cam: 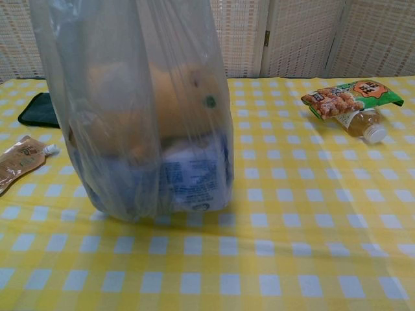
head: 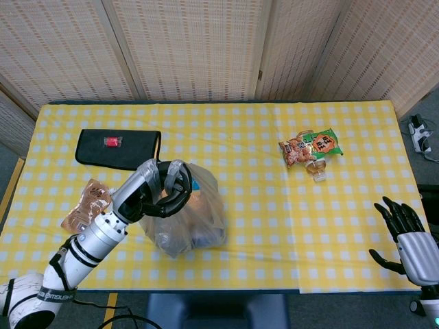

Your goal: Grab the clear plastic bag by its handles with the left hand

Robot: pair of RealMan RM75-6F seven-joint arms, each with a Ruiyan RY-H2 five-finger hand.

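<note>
My left hand point(head: 159, 188) grips the handles of the clear plastic bag point(head: 189, 221) from above, fingers curled through them. The bag hangs stretched tall below that hand. In the chest view the bag point(cam: 139, 110) fills the left half, with orange and blue-white items showing through the film; the left hand is out of that frame, above it. Whether the bag's bottom touches the cloth I cannot tell. My right hand point(head: 406, 236) stays at the table's front right corner, fingers spread and holding nothing.
A black pouch point(head: 118, 149) with a small red item lies at the back left, a brown spout pouch point(head: 84, 208) beside my left arm. A snack packet point(head: 312, 147) on a bottle point(head: 315, 169) lies right of centre on the yellow checked tablecloth point(head: 274, 226).
</note>
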